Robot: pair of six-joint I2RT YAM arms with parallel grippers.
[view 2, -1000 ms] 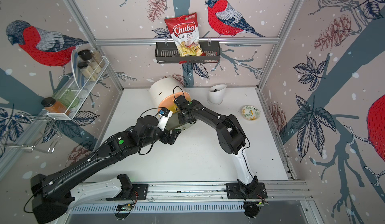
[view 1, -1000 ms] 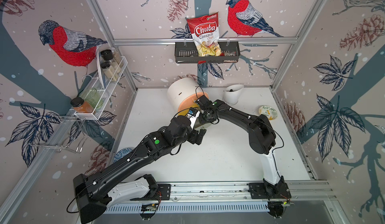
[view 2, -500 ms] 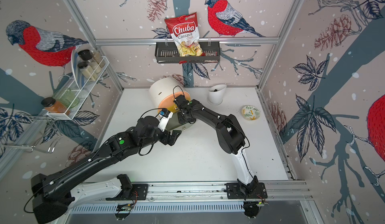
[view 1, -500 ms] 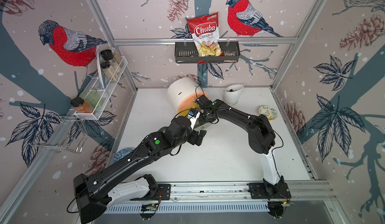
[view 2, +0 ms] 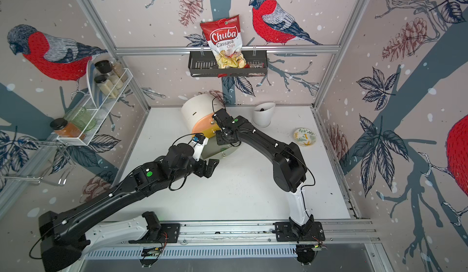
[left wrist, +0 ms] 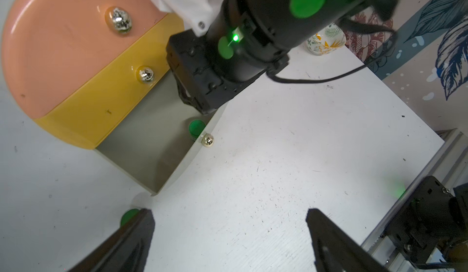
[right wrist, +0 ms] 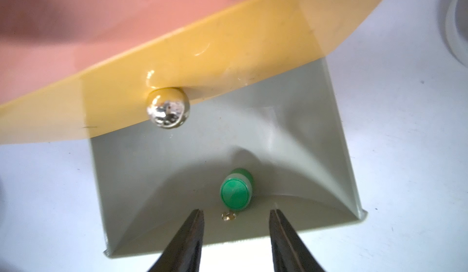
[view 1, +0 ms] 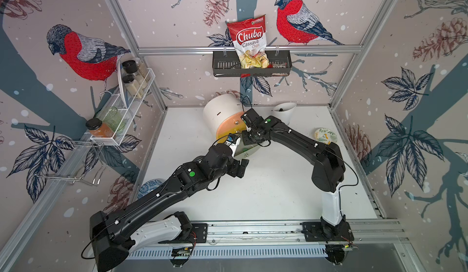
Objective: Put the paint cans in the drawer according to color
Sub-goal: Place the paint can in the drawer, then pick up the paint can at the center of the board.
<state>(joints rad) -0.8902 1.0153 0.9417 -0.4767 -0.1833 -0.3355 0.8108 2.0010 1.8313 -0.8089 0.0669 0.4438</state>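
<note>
right jaws: mine, spread, empty, above the open grey-green drawer [right wrist: 152, 169]
green can [right wrist: 236, 191]: in the drawer, just past my tips, touching neither
left jaws: spread wide, empty
second green can [left wrist: 129, 215]: on the tabletop [left wrist: 278, 169], just beside one tip
chest [view 1: 220, 111]: tabletop 12 o'clock

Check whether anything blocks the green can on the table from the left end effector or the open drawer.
Nothing visible separates the left end effector from the green can on the table, which peeks from behind one finger, outside the gap. The right end effector hangs over the open drawer, above a second green can.
</note>
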